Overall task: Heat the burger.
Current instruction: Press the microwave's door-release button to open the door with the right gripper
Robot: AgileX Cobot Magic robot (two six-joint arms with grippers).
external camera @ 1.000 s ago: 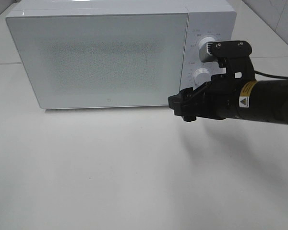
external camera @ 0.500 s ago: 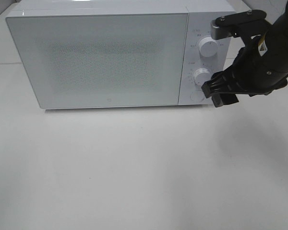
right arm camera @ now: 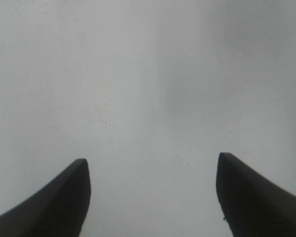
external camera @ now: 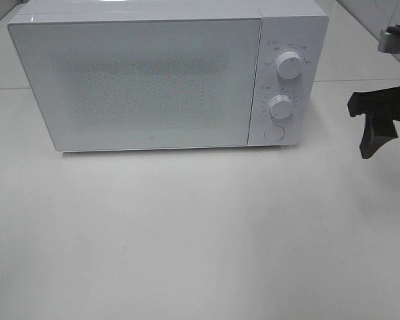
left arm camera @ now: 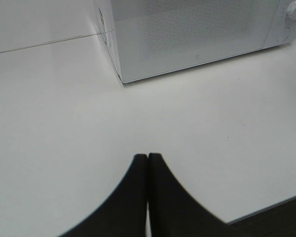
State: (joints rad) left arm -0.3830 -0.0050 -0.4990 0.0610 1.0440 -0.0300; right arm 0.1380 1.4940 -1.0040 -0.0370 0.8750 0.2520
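Observation:
The burger is not in view in any frame. A white microwave [external camera: 153, 80] stands at the back of the table with its door shut; its frosted door hides the inside. It also shows in the left wrist view [left arm camera: 187, 29]. My right gripper [external camera: 377, 130] hangs at the right edge of the high view, right of the microwave and apart from it. It is open and empty over bare table in the right wrist view [right arm camera: 150, 163]. My left gripper [left arm camera: 147, 157] is shut and empty, high over the table in front of the microwave's left corner.
The microwave's control panel has an upper knob [external camera: 290, 65], a lower knob [external camera: 280, 105] and a round button [external camera: 274, 133]. The white table [external camera: 187, 233] stretches in front. Its near edge shows in the left wrist view [left arm camera: 281, 205].
My right arm has swung from in front of the microwave's lower right corner, past the knobs, out to the right edge of the view. The microwave door stays shut.

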